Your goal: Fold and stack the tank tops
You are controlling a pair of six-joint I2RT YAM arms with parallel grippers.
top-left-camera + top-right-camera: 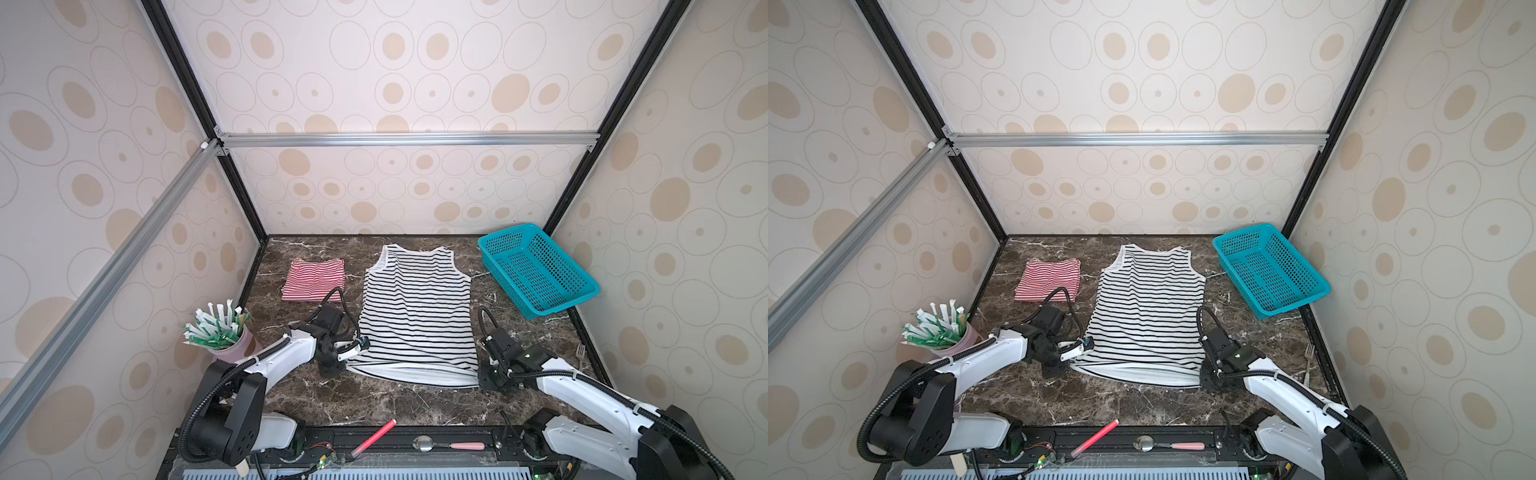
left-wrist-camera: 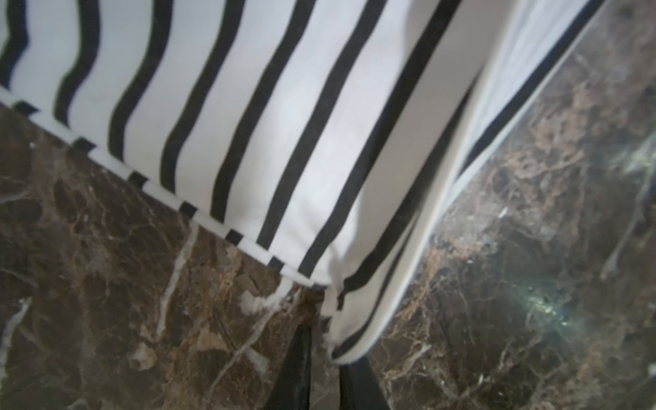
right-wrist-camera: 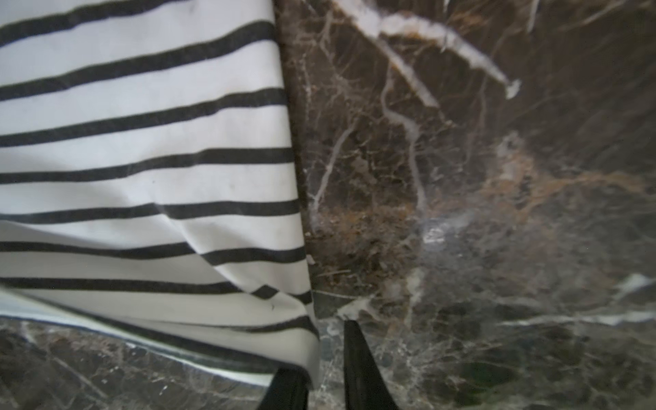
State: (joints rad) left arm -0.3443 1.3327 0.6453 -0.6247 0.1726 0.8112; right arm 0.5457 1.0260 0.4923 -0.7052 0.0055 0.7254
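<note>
Here we are: the black-and-white tank top point(image 1: 417, 316) is spread flat in the middle of the bench point(image 1: 374, 403), neck to the back wall and hem towards the arms, with a second layer of hem peeking out underneath. The left claw point(image 2: 326, 348) is down at the hem's left corner. In the left wrist view its black fingers point(image 2: 300, 369) stand slightly apart, the cloth corner lies in the gap with bench showing beside it, and nothing is clamped. The right claw point(image 3: 319, 351) sits at the hem's right corner, also narrowly parted. Marble shows between its fingers point(image 3: 360, 369), and the cloth corner only drapes over one of them. The red-and-white tank top point(image 1: 313, 279) lies folded into a small bundle at the back left, a strip of bench between it and the spread one. In both top views the left arm's black cable point(image 1: 332, 297) loops across its near corner. At the back right is the teal mesh basket point(image 1: 503, 241), apart from the top's shoulder. At the left edge a pink cup point(image 1: 237, 349) bristles with paper-wrapped sticks point(image 1: 218, 328), their green print too small to read. A red stick point(image 1: 374, 436) and a pink-handled spoon point(image 1: 449, 446) lie on the front rail. A fork point(image 1: 580, 353) lies at the right edge, beside the right arm.
</note>
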